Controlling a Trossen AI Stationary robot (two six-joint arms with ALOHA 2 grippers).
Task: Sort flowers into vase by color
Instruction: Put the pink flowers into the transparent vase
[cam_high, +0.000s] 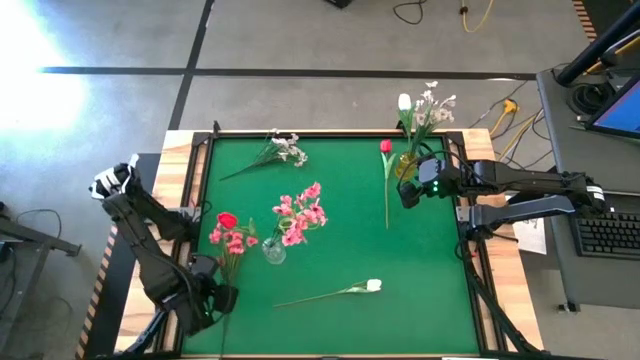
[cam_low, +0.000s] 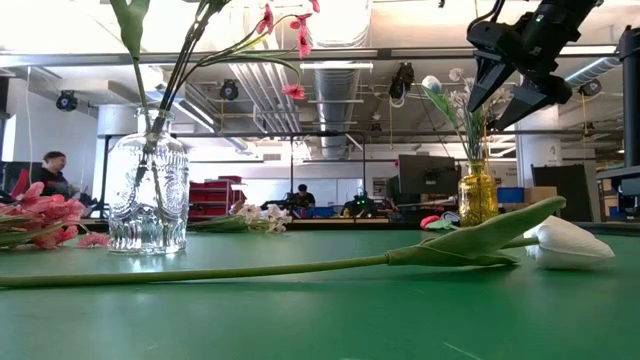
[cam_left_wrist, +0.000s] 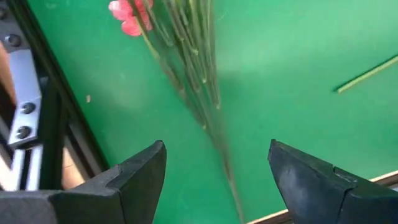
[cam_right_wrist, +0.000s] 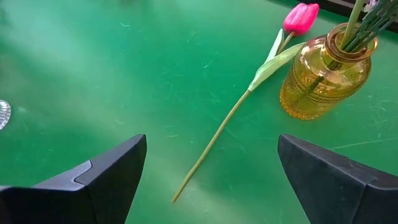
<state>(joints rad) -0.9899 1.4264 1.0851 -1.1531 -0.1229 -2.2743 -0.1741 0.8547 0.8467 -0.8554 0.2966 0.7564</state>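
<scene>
While amber vase (cam_right_wrist: 326, 74) stands, pink tulip (cam_right_wrist: 300, 17) touches it.

The left arm folds in from the near left corner of the table, its dark links bent sharply so that the wrist sits low over the left edge. The left gripper (cam_high: 222, 298) points almost straight down at the table, its two fingers (cam_left_wrist: 140, 177) spread apart with nothing between them. The right arm reaches in level from the right side, forearm stretched out toward the table's middle. The right gripper (cam_high: 408, 192) hangs above the surface, tilted downward, its fingers (cam_right_wrist: 112, 171) standing wide apart and empty.
</scene>
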